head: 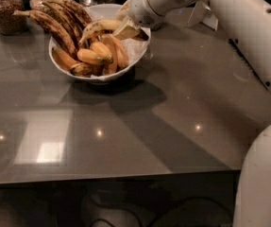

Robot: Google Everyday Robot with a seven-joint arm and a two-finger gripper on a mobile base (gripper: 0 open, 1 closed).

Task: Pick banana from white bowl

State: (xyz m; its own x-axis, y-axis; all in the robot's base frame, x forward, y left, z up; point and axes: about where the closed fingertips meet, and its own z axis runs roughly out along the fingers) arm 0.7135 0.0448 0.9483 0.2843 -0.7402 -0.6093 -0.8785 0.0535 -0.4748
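Over the white bowl [134,51], gripper [125,30] fingers clamp the speckled, pale-yellow banana [99,26].

White bowl [136,51]: glossy, round, at 11 o'clock in view. Banana [99,26]: pale yellow, speckled, atop the pile, dark tip toward 8 o'clock. Its other end meets the gripper [125,30] at the bowl's 2 o'clock rim.

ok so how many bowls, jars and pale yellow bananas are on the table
bowl: 1
pale banana: 1
jars: 3, all along the back edge
total: 5
The end effector is at the bowl's right rim, by the pale banana's end.
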